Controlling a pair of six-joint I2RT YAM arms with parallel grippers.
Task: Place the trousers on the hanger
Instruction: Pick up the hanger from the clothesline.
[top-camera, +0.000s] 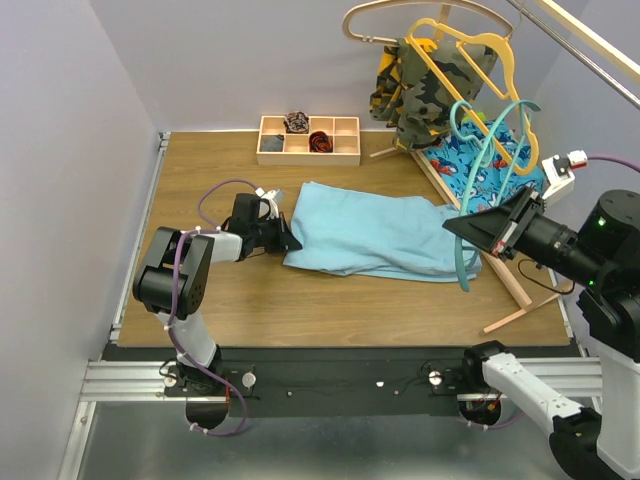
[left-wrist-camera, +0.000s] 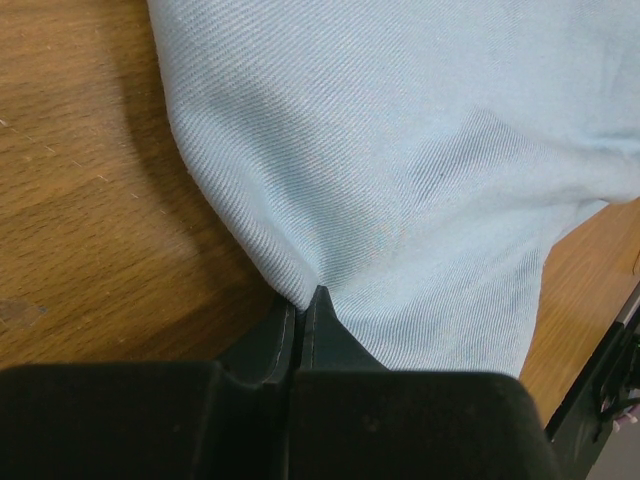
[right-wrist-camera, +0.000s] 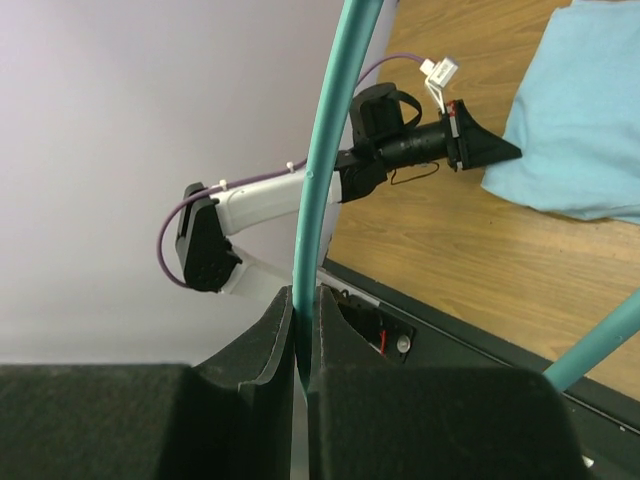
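On the table (top-camera: 300, 300) the trousers (top-camera: 375, 235) lie spread flat; the left gripper (top-camera: 288, 238) is closed at their left edge, seemingly pinching it. Over their right end, the right gripper (top-camera: 452, 228) clamps the hanger (top-camera: 462, 268)

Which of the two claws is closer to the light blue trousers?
Left. The left gripper is pinched shut on the trousers' left edge, touching the cloth. The right gripper is by their other end, clamped on the teal hanger, not the cloth.
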